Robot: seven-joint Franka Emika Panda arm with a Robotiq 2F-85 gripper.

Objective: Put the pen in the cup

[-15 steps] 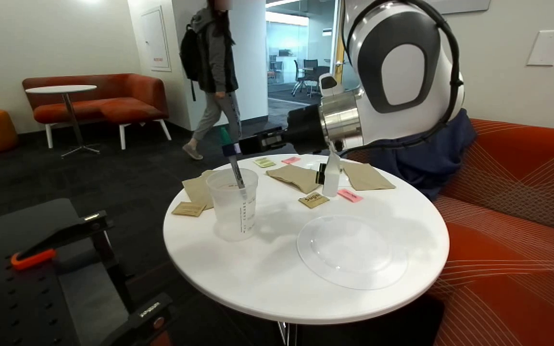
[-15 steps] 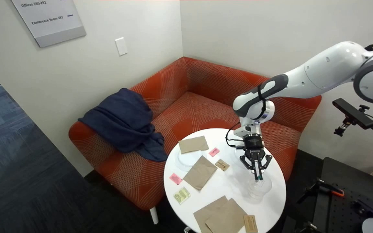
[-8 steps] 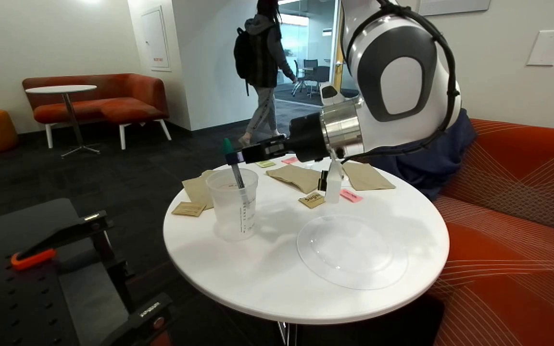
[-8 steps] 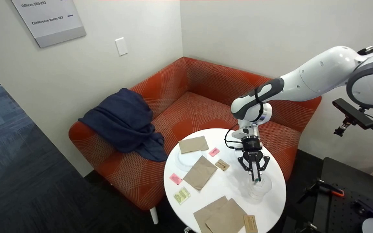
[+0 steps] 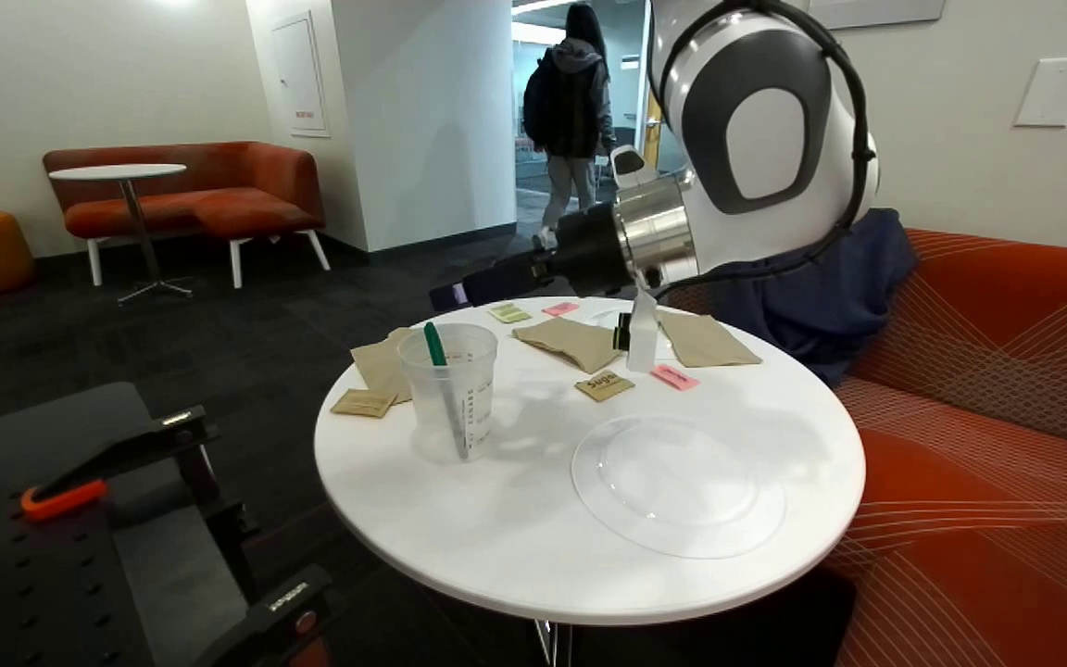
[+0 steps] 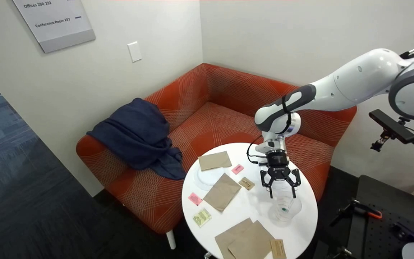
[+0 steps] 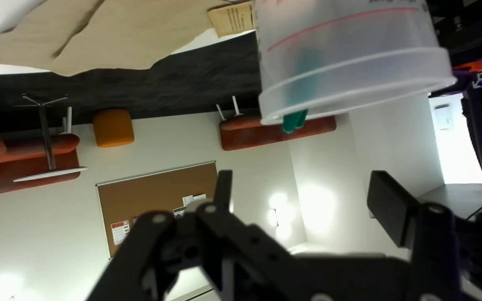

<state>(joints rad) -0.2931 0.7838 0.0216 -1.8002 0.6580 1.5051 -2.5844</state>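
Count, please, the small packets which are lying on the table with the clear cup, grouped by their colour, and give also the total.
Pink packets: 2
Brown packets: 2
Green packet: 1
Total: 5

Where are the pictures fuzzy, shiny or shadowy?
In the wrist view, the gripper looks blurry and glare whitens part of the wall; in an exterior view, the clear plate shows tiny glints, and soft grey shadows lie on the table.
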